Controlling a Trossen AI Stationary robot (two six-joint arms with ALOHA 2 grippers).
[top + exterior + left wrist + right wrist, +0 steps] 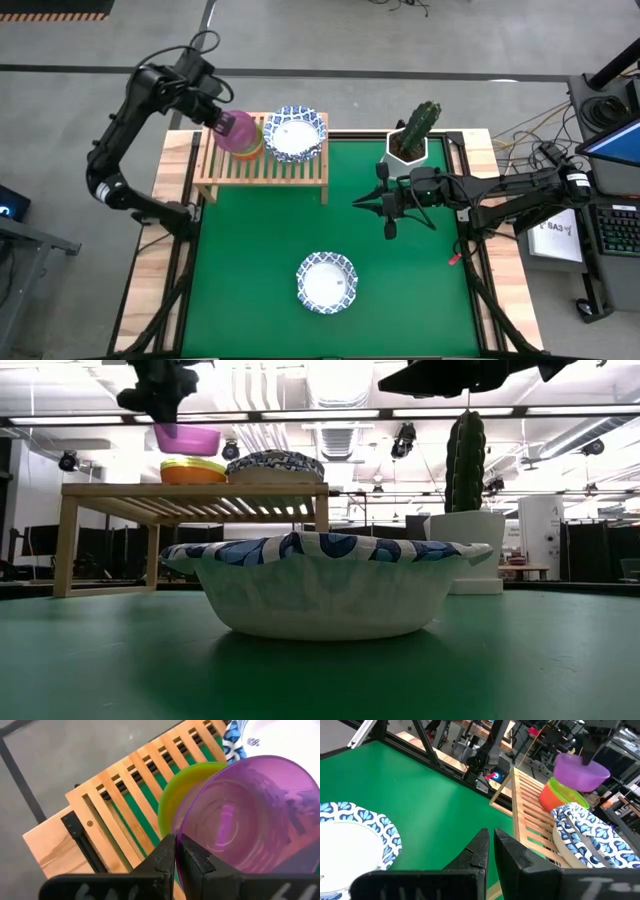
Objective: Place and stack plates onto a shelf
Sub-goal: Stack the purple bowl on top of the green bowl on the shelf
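From my station I see the green-topped table (pixel 400 260) with the wooden slat shelf (pixel 262 168) standing at its far left corner. The cactus in its white pot (pixel 413 133) sits at the far edge to the right of the shelf. On the shelf's right end rests a stack of blue-and-white patterned plates (pixel 294 133), and one more patterned plate (pixel 327 281) lies alone on the table near the front edge. Just beside the shelf stack sits a small pile of dishes, yellow-green over orange-red (pixel 193 470). My left gripper (pixel 177 851) is clamped on the rim of the purple dish (pixel 250 815), holding it just above that pile without touching it. My right gripper (pixel 390 210) hangs over the table's middle right, near the cactus, fingers pressed together and holding nothing.
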